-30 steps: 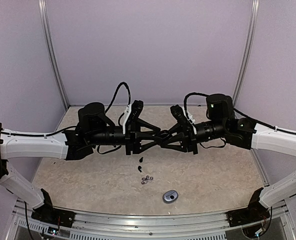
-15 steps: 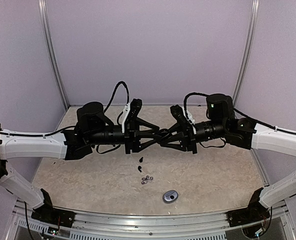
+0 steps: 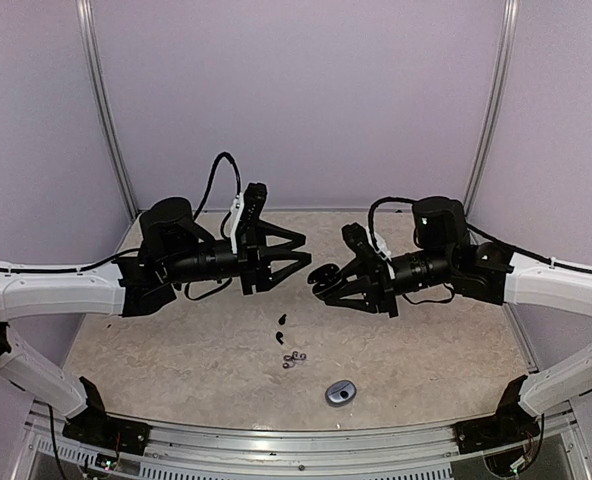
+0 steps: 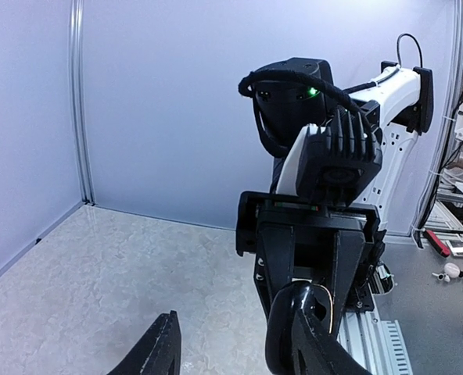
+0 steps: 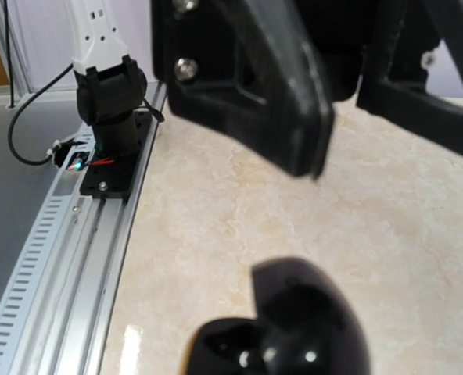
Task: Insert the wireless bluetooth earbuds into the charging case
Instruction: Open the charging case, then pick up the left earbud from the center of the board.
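In the top view both arms are raised over the table (image 3: pixel 166 340) and their tools face each other in the middle of the frame, apart, with a gap between them. The left gripper (image 3: pixel 300 250) has its fingers spread and nothing is between them. The right gripper (image 3: pixel 322 283) is holding a glossy black case (image 3: pixel 327 272). The right wrist view shows this rounded thing at the bottom centre, blurred.

The earbuds lie on the table below the gap, near the centre of the frame. The black earbuds (image 3: pixel 281 321) are higher, and the silvery earbuds (image 3: pixel 294 358) are just below them. A grey oval case (image 3: pixel 341 392) lies lower right of them, near the front edge.
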Available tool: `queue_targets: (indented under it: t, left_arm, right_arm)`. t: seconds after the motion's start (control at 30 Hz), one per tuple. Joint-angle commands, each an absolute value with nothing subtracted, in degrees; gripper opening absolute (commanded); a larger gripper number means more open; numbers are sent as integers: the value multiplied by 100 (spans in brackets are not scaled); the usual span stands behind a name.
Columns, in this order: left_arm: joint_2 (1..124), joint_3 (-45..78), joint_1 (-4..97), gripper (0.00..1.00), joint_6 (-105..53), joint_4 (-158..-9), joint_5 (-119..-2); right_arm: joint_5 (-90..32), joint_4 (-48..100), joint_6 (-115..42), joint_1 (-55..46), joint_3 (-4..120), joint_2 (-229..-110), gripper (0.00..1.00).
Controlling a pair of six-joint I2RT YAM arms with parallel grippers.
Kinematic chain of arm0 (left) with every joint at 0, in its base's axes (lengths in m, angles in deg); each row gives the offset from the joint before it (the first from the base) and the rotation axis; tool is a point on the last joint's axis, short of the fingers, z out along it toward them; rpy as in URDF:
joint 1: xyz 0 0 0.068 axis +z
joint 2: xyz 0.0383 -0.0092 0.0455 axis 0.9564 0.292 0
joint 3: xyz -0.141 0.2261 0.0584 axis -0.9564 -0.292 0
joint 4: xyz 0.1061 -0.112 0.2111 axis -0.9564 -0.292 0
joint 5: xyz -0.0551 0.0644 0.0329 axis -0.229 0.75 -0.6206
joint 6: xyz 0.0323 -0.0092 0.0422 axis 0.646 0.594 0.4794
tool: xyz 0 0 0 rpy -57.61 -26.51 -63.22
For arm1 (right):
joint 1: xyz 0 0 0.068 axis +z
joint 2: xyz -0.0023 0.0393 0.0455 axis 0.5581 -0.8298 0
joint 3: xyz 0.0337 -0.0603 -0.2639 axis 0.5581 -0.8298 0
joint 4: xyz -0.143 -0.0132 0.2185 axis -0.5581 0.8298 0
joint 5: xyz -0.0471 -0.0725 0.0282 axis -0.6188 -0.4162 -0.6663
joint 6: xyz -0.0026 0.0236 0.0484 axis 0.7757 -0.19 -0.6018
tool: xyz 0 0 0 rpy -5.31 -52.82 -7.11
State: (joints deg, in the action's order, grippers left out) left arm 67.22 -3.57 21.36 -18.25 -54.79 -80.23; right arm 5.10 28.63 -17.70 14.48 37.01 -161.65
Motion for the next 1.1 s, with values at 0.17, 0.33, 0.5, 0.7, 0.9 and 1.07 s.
queue_targets:
  t: [0.17, 0.33, 0.5, 0.7, 0.9, 1.07]
  left_arm:
    - [6315, -864, 2274, 51, -1968, -5674, -7420]
    - [6358, -1109, 2304, 50, -2250, -6344, -6594]
    - [6757, -993, 2381, 48, -2520, -7240, -6116]
    - [7325, -680, 2539, 45, -2814, -7848, -5962]
    - [8161, 325, 2710, 40, -2859, -8740, -5757]
    - [8918, 950, 2705, 38, -2796, -9344, -5678]
  right_arm:
    - [281, 2427, -2055, 1472, 3167, -15695, 0]
    - [239, 2364, -2291, 1310, 2906, -15432, 0]
    - [278, 2358, -2407, 1177, 2661, -15256, 0]
    - [209, 2520, -2268, 1145, 2579, -15151, 0]
    - [85, 2643, -2231, 1147, 2519, -15100, 1]
    - [-57, 2610, -2231, 1144, 2411, -15030, 1]
